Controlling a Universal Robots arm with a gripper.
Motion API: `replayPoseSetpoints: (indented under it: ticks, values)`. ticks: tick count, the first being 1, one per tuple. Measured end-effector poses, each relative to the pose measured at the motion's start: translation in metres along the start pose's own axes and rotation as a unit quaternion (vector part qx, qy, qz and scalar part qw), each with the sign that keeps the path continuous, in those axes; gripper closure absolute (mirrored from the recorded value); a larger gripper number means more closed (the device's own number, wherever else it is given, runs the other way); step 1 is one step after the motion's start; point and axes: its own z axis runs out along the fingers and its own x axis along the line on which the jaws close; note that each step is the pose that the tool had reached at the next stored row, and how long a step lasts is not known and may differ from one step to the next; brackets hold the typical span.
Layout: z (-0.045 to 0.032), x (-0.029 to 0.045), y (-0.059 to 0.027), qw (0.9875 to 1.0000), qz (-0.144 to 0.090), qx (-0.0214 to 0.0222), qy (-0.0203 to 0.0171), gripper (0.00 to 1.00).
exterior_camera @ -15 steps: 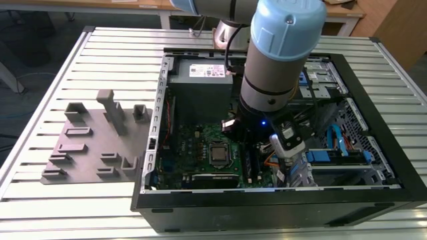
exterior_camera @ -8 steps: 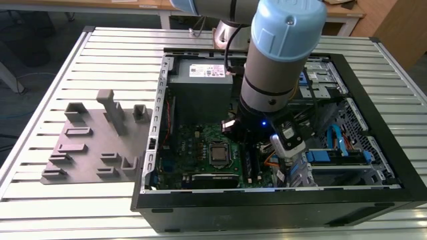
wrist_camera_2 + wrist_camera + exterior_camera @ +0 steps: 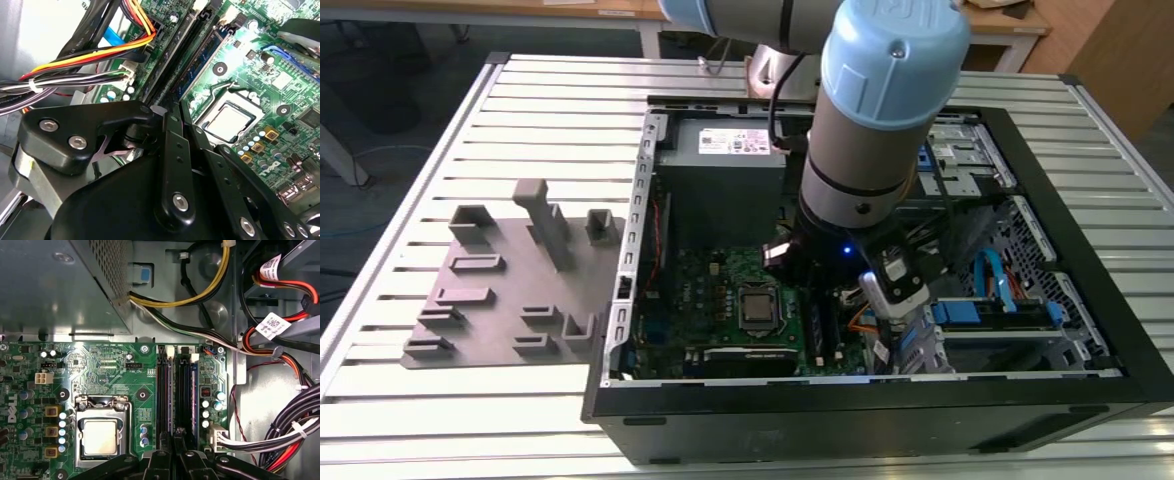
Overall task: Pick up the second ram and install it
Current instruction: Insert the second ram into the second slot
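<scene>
Jaws closed together, holding nothing, gripper [image 3: 175,460] presses over the memory stick [image 3: 186,390] in its slot; push straight down, evenly.

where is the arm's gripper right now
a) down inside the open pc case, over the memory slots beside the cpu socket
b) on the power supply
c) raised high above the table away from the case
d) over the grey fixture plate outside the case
a: in the exterior view the gripper is down inside the open case, and the first wrist view shows the memory slots just beyond it, beside the cpu socket.
</scene>
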Motion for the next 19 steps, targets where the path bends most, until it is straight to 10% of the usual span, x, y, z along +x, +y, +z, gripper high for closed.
replayPoseSetpoints:
  ticks: [14,19]
  values:
    - [0.0016,0.0001,-0.0001,1.0000,0.000,0.0000,0.0001,0.82]
    - [-0.0161,-0.0005,0.0009,1.0000,0.000,-0.0001,0.0000,0.82]
